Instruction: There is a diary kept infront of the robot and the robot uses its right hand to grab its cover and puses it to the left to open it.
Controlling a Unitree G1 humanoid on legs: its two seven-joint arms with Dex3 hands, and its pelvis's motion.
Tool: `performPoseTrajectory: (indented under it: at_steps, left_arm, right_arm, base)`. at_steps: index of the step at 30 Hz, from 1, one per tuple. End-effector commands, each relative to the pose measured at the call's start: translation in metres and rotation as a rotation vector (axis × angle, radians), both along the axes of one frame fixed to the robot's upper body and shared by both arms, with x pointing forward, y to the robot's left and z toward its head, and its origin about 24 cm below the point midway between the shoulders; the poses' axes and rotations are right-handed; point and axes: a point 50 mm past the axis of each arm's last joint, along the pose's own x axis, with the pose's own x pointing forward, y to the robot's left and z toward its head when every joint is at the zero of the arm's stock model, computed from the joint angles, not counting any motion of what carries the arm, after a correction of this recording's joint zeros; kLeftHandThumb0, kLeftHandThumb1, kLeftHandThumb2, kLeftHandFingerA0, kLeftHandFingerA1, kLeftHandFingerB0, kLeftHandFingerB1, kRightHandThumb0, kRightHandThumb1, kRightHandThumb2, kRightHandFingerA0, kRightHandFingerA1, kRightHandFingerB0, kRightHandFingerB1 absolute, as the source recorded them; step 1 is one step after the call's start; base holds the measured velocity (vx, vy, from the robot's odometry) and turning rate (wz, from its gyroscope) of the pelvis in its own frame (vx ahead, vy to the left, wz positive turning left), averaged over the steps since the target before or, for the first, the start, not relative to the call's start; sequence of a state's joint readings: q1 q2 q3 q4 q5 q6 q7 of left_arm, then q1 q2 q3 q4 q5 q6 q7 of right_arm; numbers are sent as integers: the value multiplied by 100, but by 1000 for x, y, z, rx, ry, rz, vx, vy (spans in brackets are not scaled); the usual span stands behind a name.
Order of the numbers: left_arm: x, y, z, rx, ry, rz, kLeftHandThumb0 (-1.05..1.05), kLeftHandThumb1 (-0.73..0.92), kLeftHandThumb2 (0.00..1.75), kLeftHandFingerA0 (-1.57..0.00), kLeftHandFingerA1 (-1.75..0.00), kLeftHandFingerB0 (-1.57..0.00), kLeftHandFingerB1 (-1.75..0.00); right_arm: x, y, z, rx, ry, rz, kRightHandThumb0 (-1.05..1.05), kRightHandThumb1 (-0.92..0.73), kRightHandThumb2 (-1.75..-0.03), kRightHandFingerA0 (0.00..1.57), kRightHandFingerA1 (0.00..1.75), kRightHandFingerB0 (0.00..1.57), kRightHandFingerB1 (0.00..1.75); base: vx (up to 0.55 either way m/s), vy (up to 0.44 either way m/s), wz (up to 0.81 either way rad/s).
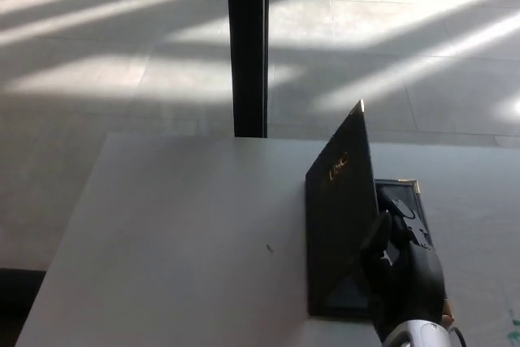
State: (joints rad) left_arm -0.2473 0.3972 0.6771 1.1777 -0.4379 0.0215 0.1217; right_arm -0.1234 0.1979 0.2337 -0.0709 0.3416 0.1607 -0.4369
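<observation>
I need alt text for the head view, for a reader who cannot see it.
The robot's right hand lifts the dark cover of a diary on a white table, the cover raised steeply and tilting left. Behind the table, a dark post stands on a sunlit tiled floor.

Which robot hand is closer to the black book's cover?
The right. The right hand is touching the raised cover of the diary, pushing from underneath its right side. The left hand is not in view.

Sunlit tiled floor (122,54), black post (247,46)
</observation>
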Motion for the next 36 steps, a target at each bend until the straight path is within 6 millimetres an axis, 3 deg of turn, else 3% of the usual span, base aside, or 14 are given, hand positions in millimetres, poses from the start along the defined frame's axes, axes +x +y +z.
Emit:
performPoseTrajectory:
  at_steps: [1,7,9,15,16,17,18,23,29,30,31,33,34,36]
  left_arm:
    - [2,12,12,44,3,-10,-105,78,165,-77,-147,-8,-103]
    - [5,12,14,53,13,-30,-105,79,166,-69,-143,0,-98]
    - [7,11,15,45,4,-20,-105,78,165,-76,-146,-6,-101]
    - [11,11,16,49,4,-29,-105,77,164,-76,-147,0,-98]
    - [13,11,18,52,-5,-31,-105,78,164,-77,-148,-7,-102]
    - [13,11,18,51,-4,-25,-105,76,164,-80,-149,-9,-103]
    - [16,11,20,58,-4,-41,-104,74,162,-62,-138,0,-96]
    - [20,12,23,72,3,-55,-105,76,164,-71,-144,-2,-99]
    - [27,12,27,81,-4,-66,-105,72,161,-53,-133,-3,-99]
    - [28,12,28,78,-6,-63,-105,74,162,-62,-138,-7,-102]
    - [29,12,29,83,-8,-92,-104,74,162,-48,-130,0,-96]
    - [32,11,30,88,-11,-92,-105,77,164,-46,-129,0,-97]
    - [32,12,31,87,-8,-87,-105,77,164,-47,-130,-4,-100]
    - [35,11,32,89,-6,-92,-105,76,164,-50,-132,-10,-103]
  right_arm:
    - [7,69,30,155,13,107,-76,-92,-85,25,53,16,42]
    - [6,71,23,83,18,133,-71,-92,-89,24,55,15,43]
    - [8,71,23,56,9,139,-72,-88,-115,22,59,11,49]
    - [16,72,23,16,-1,158,-72,-87,-113,20,57,12,49]
    - [20,72,24,-32,-7,172,-69,-92,-90,23,54,13,43]
    - [22,74,25,-63,-11,173,-71,-88,-113,22,58,13,49]
    - [26,78,26,-136,-17,210,-68,-89,-113,19,61,11,51]
    - [29,90,20,-297,-45,307,-71,-90,-106,20,63,13,53]
    - [21,109,10,-459,-106,406,-73,-88,-100,23,68,17,57]
    - [18,115,6,-477,-96,451,-33,-63,-121,10,58,8,56]
    - [17,118,3,-502,-94,468,-75,-92,-92,25,71,21,59]
    - [15,120,1,-498,-75,473,-71,-92,-91,23,72,19,57]
    - [13,122,-4,-527,-86,481,-32,-65,-122,14,60,12,57]
    - [12,122,-7,-531,-85,478,-32,-66,-122,14,60,12,57]
  base:
    - [0,0,0]
    - [0,0,0]
    - [0,0,0]
    - [0,0,0]
    - [0,0,0]
    - [0,0,0]
    - [0,0,0]
    - [0,0,0]
    - [0,0,0]
    - [0,0,0]
    - [0,0,0]
    - [12,-1,5]
    - [42,6,6]
    - [26,4,5]
